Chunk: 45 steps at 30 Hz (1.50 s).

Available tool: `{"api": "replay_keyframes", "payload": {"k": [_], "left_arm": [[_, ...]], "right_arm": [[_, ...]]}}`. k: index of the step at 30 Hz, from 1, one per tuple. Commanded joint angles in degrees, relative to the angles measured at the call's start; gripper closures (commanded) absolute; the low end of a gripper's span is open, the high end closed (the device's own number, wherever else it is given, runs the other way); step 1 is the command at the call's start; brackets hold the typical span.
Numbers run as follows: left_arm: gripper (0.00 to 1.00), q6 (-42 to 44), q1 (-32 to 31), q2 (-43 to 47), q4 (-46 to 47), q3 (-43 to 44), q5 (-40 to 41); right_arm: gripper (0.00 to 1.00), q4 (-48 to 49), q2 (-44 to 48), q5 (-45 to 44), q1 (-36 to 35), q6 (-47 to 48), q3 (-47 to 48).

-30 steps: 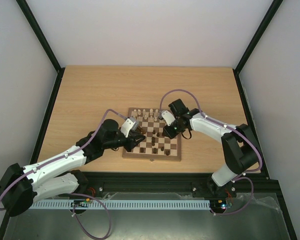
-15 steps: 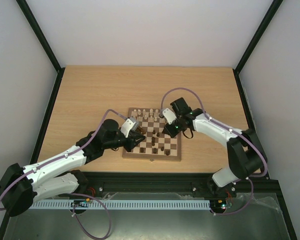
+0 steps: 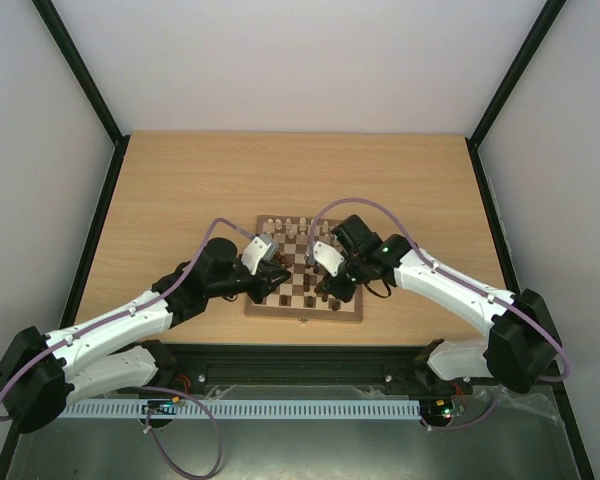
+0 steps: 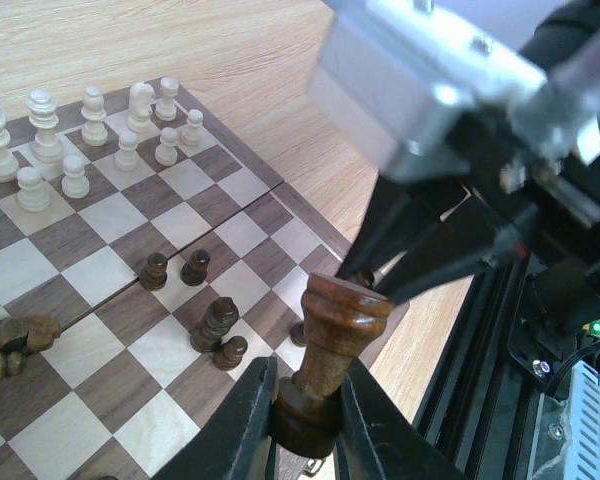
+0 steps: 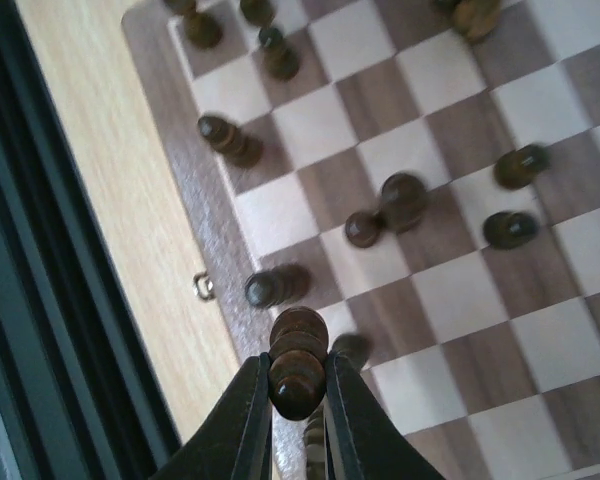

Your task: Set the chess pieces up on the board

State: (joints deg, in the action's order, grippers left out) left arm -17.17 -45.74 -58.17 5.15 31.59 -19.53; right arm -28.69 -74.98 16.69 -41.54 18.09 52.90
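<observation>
Right jaws swung nearward over board [image 4: 108,274], gripping dark piece [image 5: 298,365], left jaws gripping dark bishop [image 4: 332,325], perhaps

We see a light wooden table [image 3: 180,190]; pale walls [image 3: 300,60] rise behind and beside the table, a black rail [image 3: 310,354] lines its near edge, and a white slotted strip [image 3: 280,409] lies nearer still.

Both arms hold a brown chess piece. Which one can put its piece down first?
Probably the right. The right gripper holds a small dark piece over near-edge squares of the board; the left gripper's tall dark piece has the right gripper close ahead.
</observation>
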Motion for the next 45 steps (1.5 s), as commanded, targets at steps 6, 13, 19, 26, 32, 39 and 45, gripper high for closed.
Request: {"api": "replay_keyframes", "payload": {"k": [6,13,19,26,32,39,45], "left_arm": [[0.88,0.12,-0.06,1.23,-1.68,1.30,-0.23],[0.88,-1.10,-0.05,4.67,-4.13,0.58,0.05],[0.88,-1.02,-0.05,7.02,-6.29,0.20,1.18],[0.88,-0.77,-0.02,7.51,-6.43,0.05,1.56],[0.88,-0.63,-0.05,7.05,-6.20,0.00,1.50],[0.88,-0.67,-0.05,7.16,-6.29,-0.05,1.43],[0.88,-0.69,-0.04,7.24,-6.37,-0.14,1.34]], "right_arm": [[0.95,-7.41,-1.17,-0.53,-4.06,2.92,-2.12],[0.95,-7.10,-2.47,-2.62,-6.42,1.90,-2.34],[0.95,-6.57,-4.86,-5.90,-6.79,1.36,-1.62],[0.96,-5.11,-6.57,-10.40,-6.80,0.44,-1.06],[0.97,-2.39,-6.75,-13.52,-6.80,-0.36,-1.28],[0.97,-0.31,-8.47,-16.15,-6.79,-0.42,-0.92],[0.96,-1.20,-7.99,-12.54,-6.73,-0.26,-0.65]]}}
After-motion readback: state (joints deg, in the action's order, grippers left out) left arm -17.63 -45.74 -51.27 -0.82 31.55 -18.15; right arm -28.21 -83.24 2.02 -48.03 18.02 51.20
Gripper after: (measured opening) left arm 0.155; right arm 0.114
